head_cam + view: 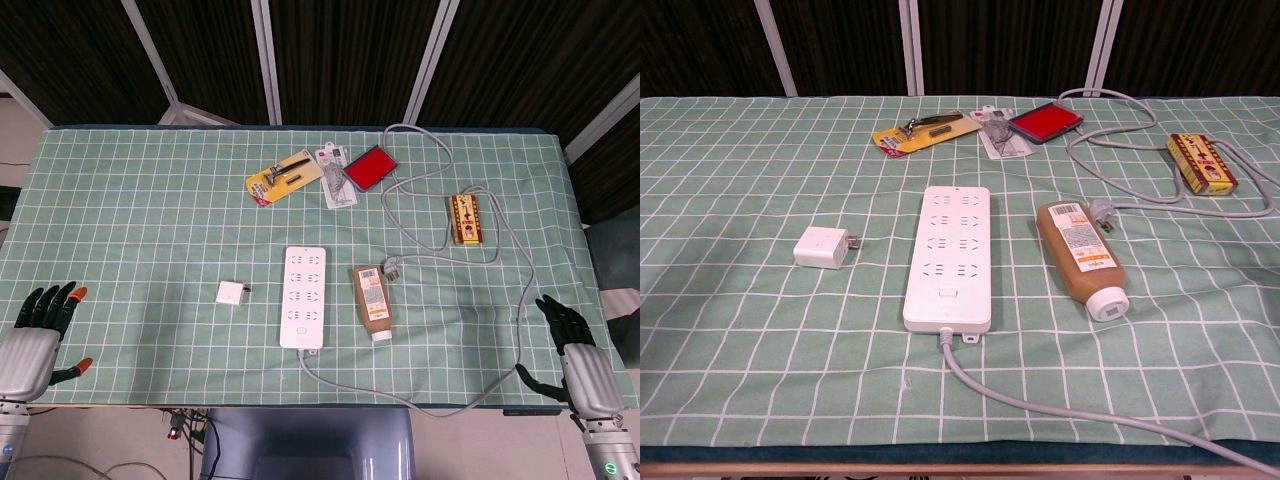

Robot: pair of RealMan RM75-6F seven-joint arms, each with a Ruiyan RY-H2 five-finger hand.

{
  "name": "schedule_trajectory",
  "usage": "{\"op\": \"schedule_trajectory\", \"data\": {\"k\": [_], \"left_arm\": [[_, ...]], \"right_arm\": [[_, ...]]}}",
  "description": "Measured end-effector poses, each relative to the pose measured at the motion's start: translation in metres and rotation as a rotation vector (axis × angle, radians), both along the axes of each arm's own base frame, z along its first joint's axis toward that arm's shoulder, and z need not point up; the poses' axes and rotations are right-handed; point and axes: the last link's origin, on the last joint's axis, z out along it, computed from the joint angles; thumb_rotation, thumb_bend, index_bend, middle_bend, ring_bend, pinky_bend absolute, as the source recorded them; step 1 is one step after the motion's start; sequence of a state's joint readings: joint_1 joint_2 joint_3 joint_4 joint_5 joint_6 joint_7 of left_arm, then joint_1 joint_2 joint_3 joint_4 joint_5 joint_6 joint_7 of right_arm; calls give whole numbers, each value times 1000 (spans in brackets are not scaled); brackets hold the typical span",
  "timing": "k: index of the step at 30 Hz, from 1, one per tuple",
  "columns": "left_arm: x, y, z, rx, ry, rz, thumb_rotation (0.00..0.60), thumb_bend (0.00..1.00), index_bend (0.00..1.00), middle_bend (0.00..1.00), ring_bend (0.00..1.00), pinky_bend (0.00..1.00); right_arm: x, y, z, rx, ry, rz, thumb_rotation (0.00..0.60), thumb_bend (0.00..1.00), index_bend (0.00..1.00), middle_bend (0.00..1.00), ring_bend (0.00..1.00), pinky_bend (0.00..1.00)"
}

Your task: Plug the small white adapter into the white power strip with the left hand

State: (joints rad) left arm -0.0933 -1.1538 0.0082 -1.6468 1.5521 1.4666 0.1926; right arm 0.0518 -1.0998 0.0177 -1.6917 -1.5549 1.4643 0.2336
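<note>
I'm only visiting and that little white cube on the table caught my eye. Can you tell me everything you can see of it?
The small white adapter is a rounded cube that looks like smooth plastic. Metal prongs stick out of one side, towards the white power strip, with a gap between them. It lies flat on the green checked tablecloth, unplugged. Nothing else touches it; the left hand hovers far off at the table's edge.
</note>
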Motion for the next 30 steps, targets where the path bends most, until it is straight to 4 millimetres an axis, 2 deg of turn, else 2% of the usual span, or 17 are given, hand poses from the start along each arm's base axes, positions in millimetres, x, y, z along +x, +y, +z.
{"op": "schedule_trajectory", "data": {"k": [15, 19, 21, 23, 25, 28, 30], "left_arm": [[-1, 0, -1, -6, 4, 10, 600, 69, 0, 0, 0, 10], [-2, 1, -2, -12, 1, 25, 600, 72, 0, 5, 4, 75], [-1, 1, -2, -16, 5, 31, 600, 100, 0, 78, 73, 202], [-1, 1, -2, -17, 11, 33, 600, 185, 0, 251, 235, 404], [2, 2, -1, -12, 20, 30, 600, 250, 0, 409, 376, 535], [9, 9, -4, -14, 42, 14, 600, 299, 1, 628, 566, 669], [18, 17, -10, -31, 63, 5, 600, 319, 14, 711, 640, 720]], "right_arm": [[0, -1, -1, 1, -13, -15, 600, 338, 0, 0, 0, 0], [0, -2, -1, 2, -18, -22, 600, 338, 0, 0, 0, 0], [0, -2, -1, 1, -21, -23, 600, 337, 0, 0, 0, 0], [0, -1, 0, 2, -22, -21, 600, 338, 0, 0, 0, 0], [0, -1, 0, 4, -24, -21, 600, 338, 0, 0, 0, 0], [0, -1, 0, 6, -36, -28, 600, 338, 0, 0, 0, 0], [0, -1, 0, 8, -43, -33, 600, 339, 0, 0, 0, 0]]}}
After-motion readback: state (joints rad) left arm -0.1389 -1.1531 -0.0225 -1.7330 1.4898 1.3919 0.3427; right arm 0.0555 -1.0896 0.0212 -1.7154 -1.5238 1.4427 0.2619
